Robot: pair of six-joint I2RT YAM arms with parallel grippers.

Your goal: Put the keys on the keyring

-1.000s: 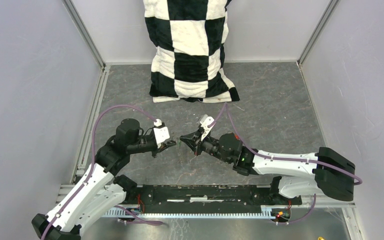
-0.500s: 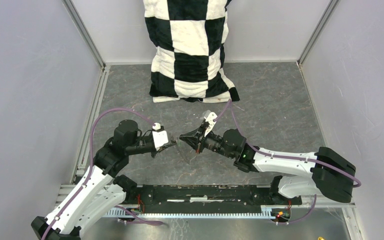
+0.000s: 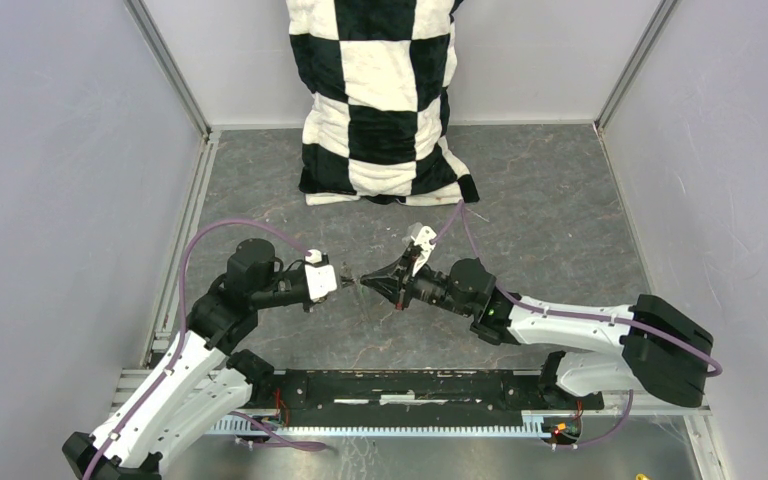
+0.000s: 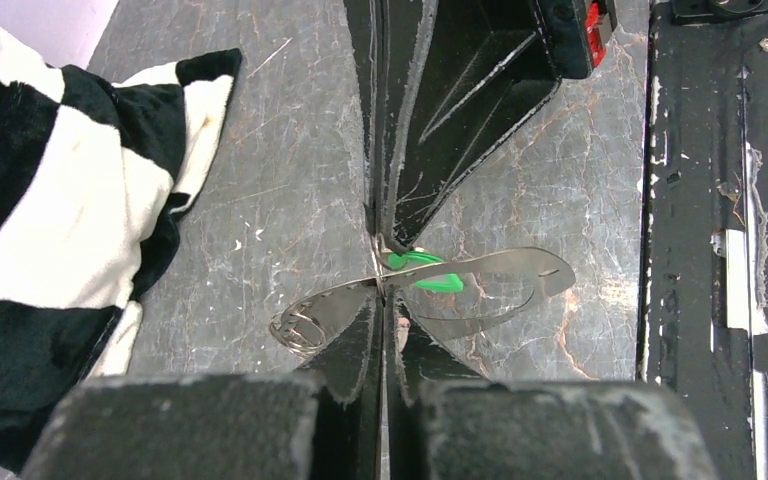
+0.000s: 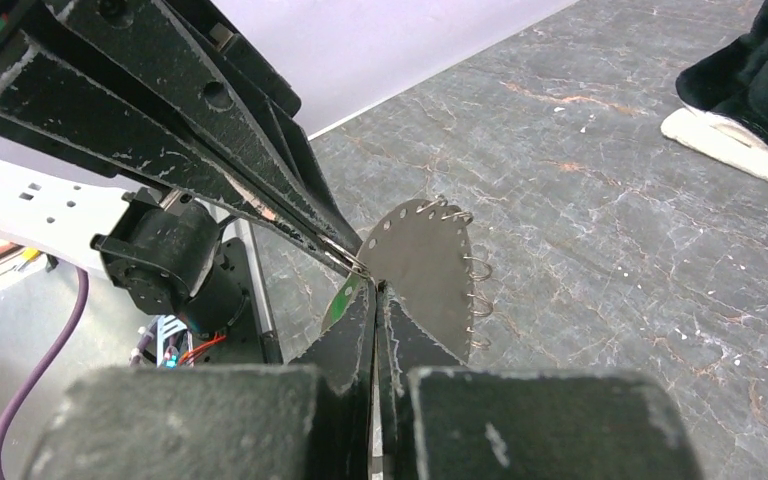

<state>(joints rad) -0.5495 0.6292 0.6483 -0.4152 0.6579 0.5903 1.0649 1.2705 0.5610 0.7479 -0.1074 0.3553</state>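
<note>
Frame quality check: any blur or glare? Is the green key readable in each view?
Left wrist: left pincer soft up close, green key sharp, keyring reflective. Right wrist: right pincer blurred at its base, keyring crisp, key a green sliver. Top external: even light, key barely resolves.

Both pincers, the left point(image 4: 380, 298) and the right point(image 4: 381, 238), are black, scuffed pale at the edges. Between their tips shows the silvery-grey keyring point(image 5: 422, 262), with a row of small dark holes along its rim, and right beside it a bright green key head point(image 4: 422, 272). Under them the table point(image 3: 550, 220) is dark grey, veined white and rust. Beyond the tips lies a black-and-cream chequered pillow point(image 3: 385, 100). Behind the left pincer runs a purple cable point(image 3: 230, 228).
</note>
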